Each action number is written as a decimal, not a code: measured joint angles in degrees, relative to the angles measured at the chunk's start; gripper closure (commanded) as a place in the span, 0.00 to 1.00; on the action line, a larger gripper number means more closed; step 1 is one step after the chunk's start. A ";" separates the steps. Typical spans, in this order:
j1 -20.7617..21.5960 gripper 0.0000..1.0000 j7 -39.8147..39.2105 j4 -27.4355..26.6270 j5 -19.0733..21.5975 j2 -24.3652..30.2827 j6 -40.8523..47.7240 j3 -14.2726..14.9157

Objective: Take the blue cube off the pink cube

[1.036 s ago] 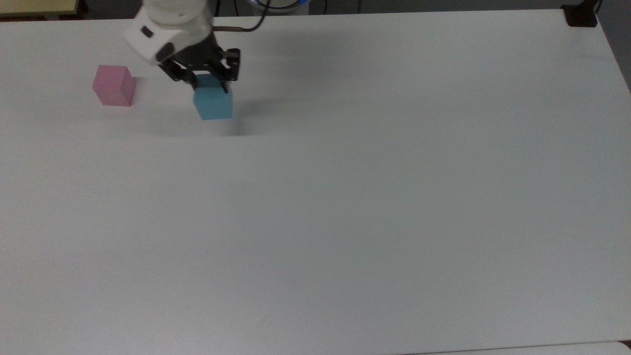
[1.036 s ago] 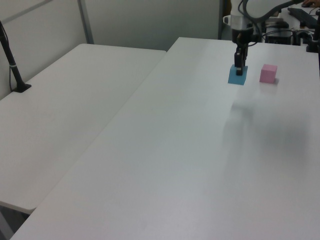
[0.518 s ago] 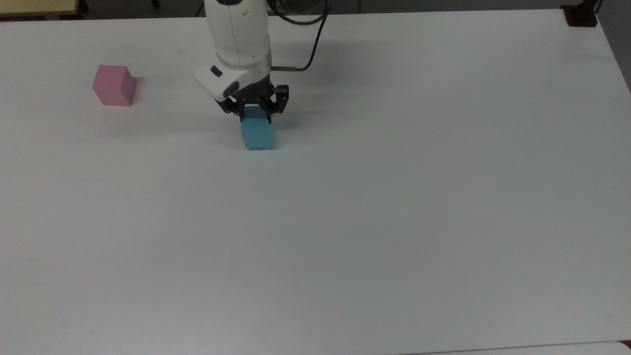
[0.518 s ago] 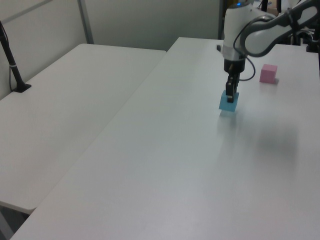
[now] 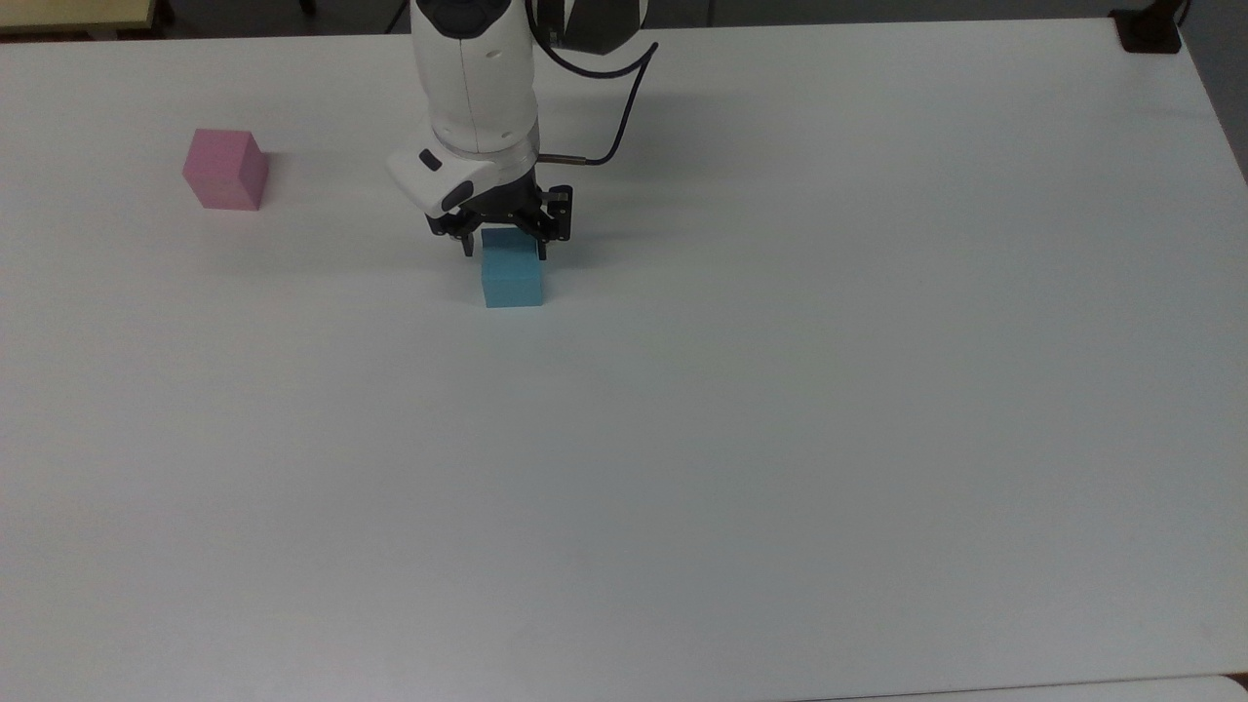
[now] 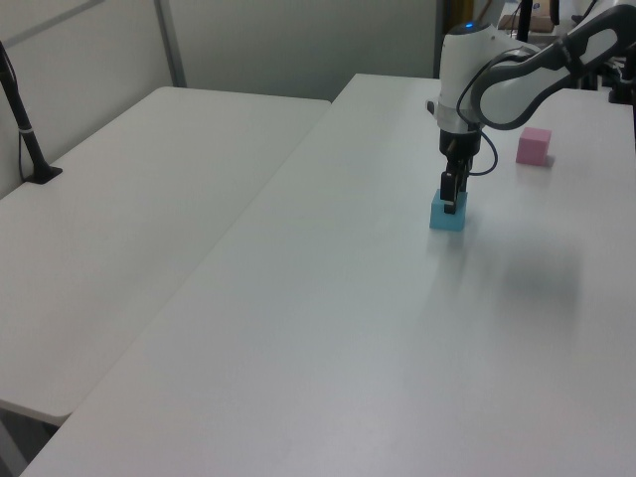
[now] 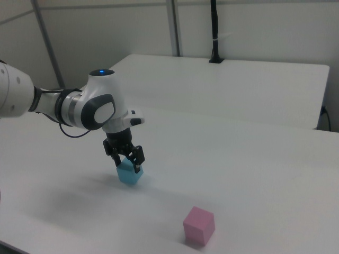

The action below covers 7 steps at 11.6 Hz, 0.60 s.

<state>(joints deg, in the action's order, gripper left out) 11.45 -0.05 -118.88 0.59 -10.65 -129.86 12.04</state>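
The pincer point(image 5: 505, 243) stands spread over the blue cube point(image 5: 513, 276) — pink cube point(image 5: 225, 169) well apart.

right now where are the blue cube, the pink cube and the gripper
blue cube point(image 5: 514, 278), top view, front face
pink cube point(image 5: 225, 169), top view, middle
gripper point(image 5: 503, 237), top view, between its fingertips

We see the gripper point(image 7: 127, 161) spread just above the blue cube point(image 7: 129, 172), well apart from the pink cube point(image 7: 199, 225).
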 measured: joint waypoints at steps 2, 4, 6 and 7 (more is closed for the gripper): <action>-0.21 0.00 1.17 1.56 0.00 0.13 1.95 0.16; -1.60 0.00 1.66 7.39 0.00 1.85 11.35 0.26; -4.39 0.00 1.99 15.35 -0.01 6.39 24.85 0.41; -5.74 0.00 2.62 19.00 -0.02 8.55 30.95 0.49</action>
<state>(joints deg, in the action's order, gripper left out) 5.71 2.57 -99.88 0.57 -2.10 -98.91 12.53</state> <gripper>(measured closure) 0.000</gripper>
